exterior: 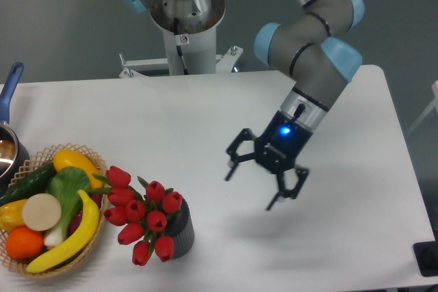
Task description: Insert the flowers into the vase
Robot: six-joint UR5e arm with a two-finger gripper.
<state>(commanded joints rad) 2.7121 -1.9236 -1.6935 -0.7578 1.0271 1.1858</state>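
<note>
The red tulips [144,217] stand in the dark grey ribbed vase [181,236] near the table's front left, their buds leaning left towards the basket. The stems are hidden inside the vase. My gripper [252,189] is open and empty, raised above the table well to the right of the vase, apart from the flowers. A blue light glows on its body.
A woven basket [96,158] with banana, orange, cucumber and other fruit and vegetables sits at the front left, next to the tulips. A pot with a blue handle [9,87] is at the left edge. The robot base [185,25] stands at the back.
</note>
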